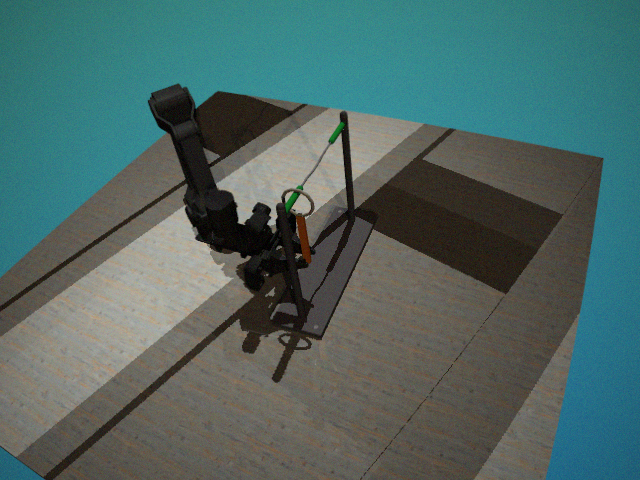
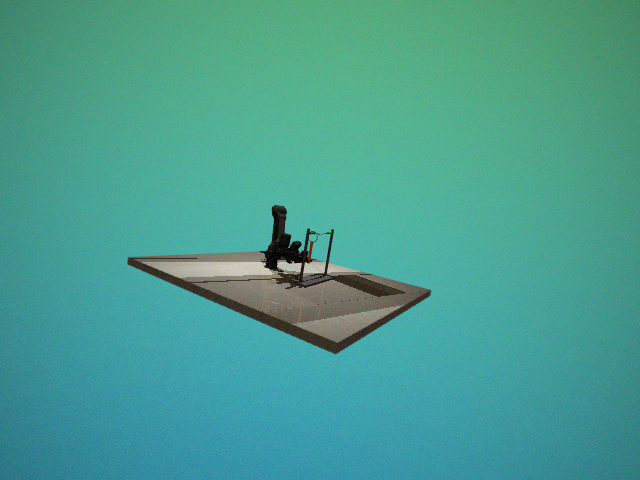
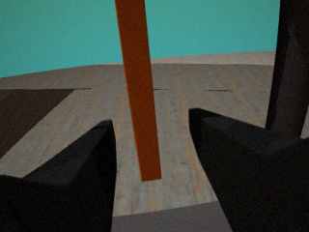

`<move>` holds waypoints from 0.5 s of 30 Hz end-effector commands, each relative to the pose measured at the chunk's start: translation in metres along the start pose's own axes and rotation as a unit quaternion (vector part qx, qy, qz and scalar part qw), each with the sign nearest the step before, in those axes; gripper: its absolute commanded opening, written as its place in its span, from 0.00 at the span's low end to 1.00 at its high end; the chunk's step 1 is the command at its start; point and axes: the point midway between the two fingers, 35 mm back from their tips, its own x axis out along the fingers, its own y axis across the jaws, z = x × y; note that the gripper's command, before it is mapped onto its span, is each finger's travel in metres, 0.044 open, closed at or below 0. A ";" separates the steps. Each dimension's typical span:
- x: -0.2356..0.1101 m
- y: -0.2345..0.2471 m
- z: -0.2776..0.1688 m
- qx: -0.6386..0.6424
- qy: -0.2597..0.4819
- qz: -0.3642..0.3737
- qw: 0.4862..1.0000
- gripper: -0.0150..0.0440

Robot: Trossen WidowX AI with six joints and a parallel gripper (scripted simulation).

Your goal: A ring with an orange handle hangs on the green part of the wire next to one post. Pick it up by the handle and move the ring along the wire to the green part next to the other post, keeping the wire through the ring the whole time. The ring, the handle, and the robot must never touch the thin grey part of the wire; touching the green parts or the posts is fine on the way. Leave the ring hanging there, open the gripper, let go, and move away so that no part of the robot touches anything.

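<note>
The ring point(image 1: 312, 203) hangs around the green part point(image 1: 293, 198) of the wire beside the near post point(image 1: 287, 248). Its orange handle point(image 1: 303, 240) point(image 2: 310, 252) point(image 3: 140, 92) hangs down, slightly tilted. My gripper point(image 3: 151, 124) is open, with one finger on each side of the handle's lower end in the wrist view; a gap shows on both sides. How deep the handle lies between the fingers is hard to tell. The thin grey part point(image 1: 316, 166) of the wire runs to the other green part point(image 1: 336, 132) at the far post point(image 1: 348, 170).
Both posts stand on a grey base plate point(image 1: 330, 294) point(image 3: 169, 219). The near post also stands close beyond the right finger in the wrist view point(image 3: 294, 68). The arm point(image 1: 222, 217) reaches in from the left in the top view. Dark shadows cross the table point(image 1: 413, 310).
</note>
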 end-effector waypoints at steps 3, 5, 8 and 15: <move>0.010 0.000 0.002 0.001 -0.003 -0.001 1.000 0.53; 0.013 0.000 0.002 0.001 -0.004 -0.001 1.000 0.53; 0.018 0.001 0.001 0.001 -0.004 -0.001 1.000 0.53; 0.028 0.003 0.000 0.001 -0.005 -0.001 1.000 0.53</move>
